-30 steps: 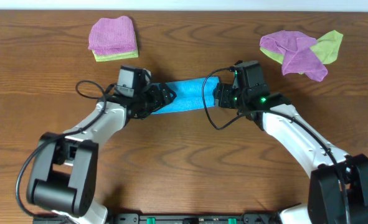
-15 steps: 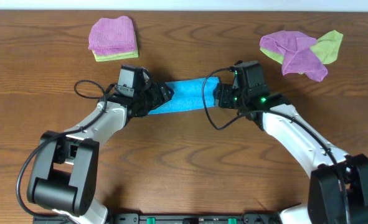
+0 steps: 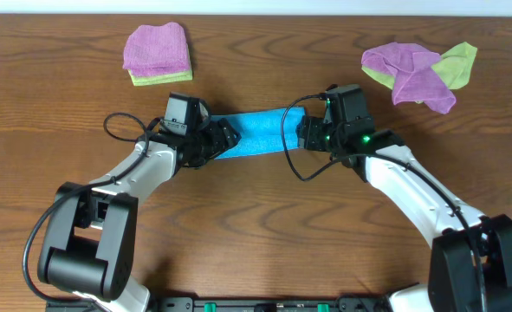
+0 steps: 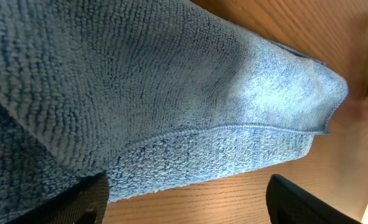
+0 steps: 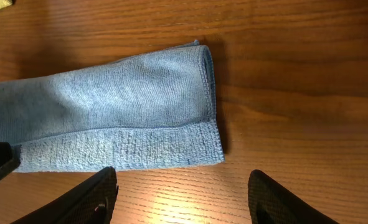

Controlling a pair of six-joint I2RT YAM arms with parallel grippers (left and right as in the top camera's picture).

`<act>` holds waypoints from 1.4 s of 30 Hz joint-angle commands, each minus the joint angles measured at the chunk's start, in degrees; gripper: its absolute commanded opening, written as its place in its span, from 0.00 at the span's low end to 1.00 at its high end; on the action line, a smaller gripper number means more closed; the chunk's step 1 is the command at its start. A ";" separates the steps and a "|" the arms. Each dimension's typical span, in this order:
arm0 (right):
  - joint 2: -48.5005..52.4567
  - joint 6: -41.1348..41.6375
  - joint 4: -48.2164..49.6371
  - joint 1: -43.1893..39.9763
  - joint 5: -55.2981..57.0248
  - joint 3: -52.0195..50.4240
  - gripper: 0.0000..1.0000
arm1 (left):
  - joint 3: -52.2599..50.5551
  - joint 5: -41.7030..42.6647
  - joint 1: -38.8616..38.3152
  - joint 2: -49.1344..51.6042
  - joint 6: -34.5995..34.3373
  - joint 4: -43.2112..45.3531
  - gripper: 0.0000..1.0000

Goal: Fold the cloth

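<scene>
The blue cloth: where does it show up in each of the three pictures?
Overhead: the cloth lies in a folded strip at the centre of the wooden table.
Left wrist: it fills the upper left.
Right wrist: it covers the left half.
Shared landmark: the brown wood grain.

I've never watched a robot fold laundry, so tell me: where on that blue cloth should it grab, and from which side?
The cloth lies flat as a long two-layer strip, so probably its short left end, approached from beyond that end. Both hemmed edges meet there, so a low finger slid under the corner could pinch both layers together.
</scene>
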 commanded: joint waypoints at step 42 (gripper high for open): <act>-0.79 0.74 -0.44 0.17 -0.37 0.04 0.65 | 0.92 -19.91 -3.08 -0.74 7.58 -1.97 0.40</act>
